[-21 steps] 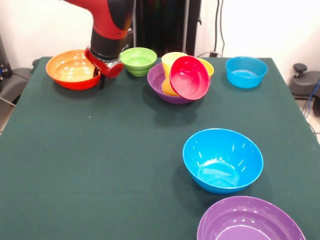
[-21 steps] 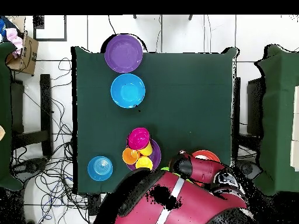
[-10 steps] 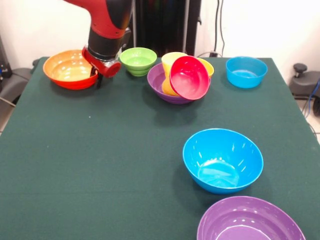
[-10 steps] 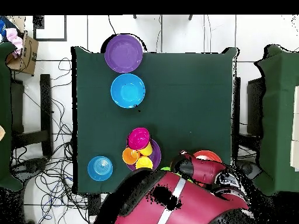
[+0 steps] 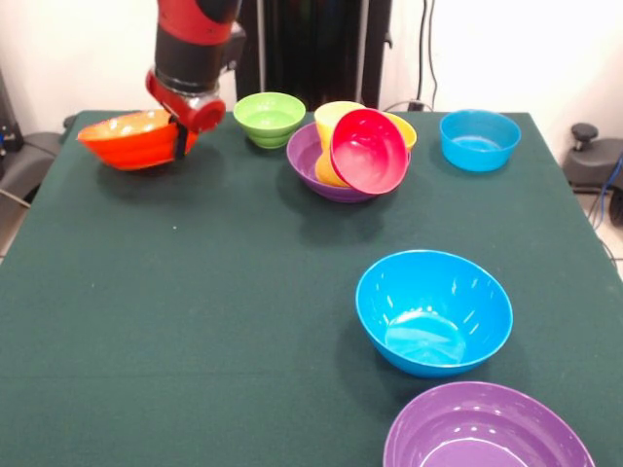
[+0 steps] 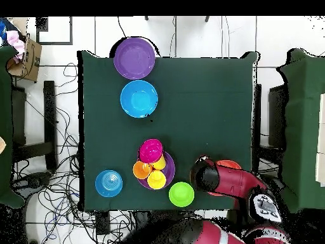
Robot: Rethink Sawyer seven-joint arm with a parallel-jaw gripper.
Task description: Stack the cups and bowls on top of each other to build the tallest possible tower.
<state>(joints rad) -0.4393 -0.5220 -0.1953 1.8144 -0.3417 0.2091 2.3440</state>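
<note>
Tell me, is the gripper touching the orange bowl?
Touching. In the front view the gripper grips the rim of the orange bowl, which hangs tilted off the table.

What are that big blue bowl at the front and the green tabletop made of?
The big blue bowl looks like glossy moulded plastic: bright light streaks shine on its smooth inner wall. The tabletop seems covered in dark green cloth, perhaps felt: it is matt, with no reflections at all.

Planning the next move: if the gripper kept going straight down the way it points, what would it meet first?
The gripper points down, shut on the orange bowl's rim. Under it lies only bare green table, so the tilted, lifted bowl would likely touch down first; depth is uncertain.
</note>
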